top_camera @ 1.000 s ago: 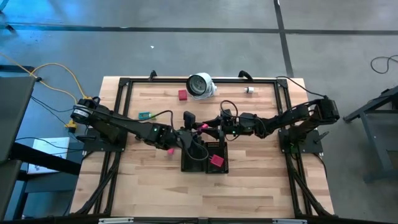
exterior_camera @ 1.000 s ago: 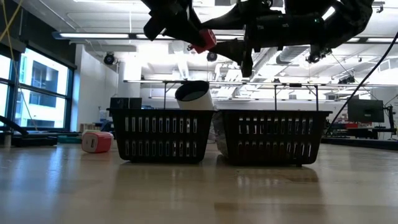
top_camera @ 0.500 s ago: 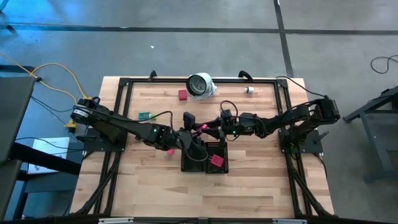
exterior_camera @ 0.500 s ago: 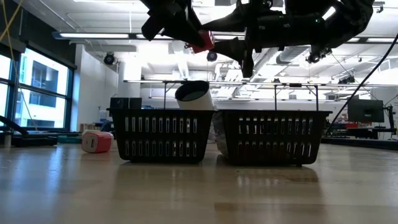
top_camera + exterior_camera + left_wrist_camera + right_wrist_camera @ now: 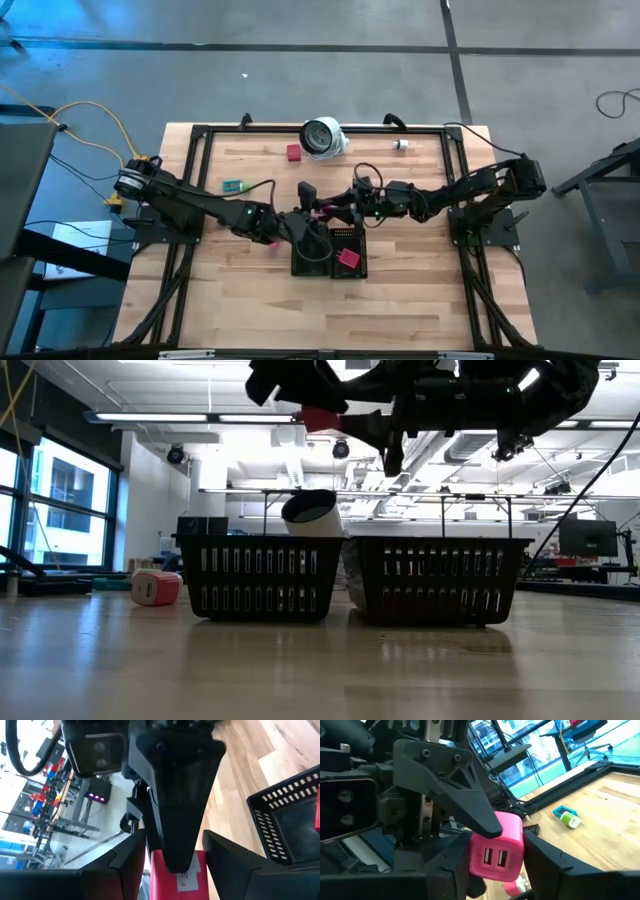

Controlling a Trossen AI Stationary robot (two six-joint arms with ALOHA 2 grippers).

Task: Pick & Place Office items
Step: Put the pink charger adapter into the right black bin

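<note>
**Wooden desk [image 5: 420,290]: pink charger block [image 5: 497,852] held aloft between two arms**

Bright workshop ceiling behind. Black mesh trays [image 5: 262,578] side by side, just toward 6 o'clock of the desk's centre. Block in mid-air above the trays' 12 o'clock edge, touching no surface.

Right claw [image 5: 497,845], reaching in from 3 o'clock, clenched on the block across two opposite side faces. Left claw [image 5: 175,834], reaching in from 9 o'clock, set around the same block at a right angle to the other. Grasping or released: cannot tell.

Judged light, rigid and hard-shelled. Smooth plastic, so probably somewhat slippery; unlikely to be fragile. Boxy, with flat parallel faces. Best taken across two opposite flat faces near mid-body, clear of the socket face and the rounded edges.

Also on the desk: red piece [image 5: 293,152] toward 11 o'clock, white piece [image 5: 401,144] toward 1 o'clock.
</note>
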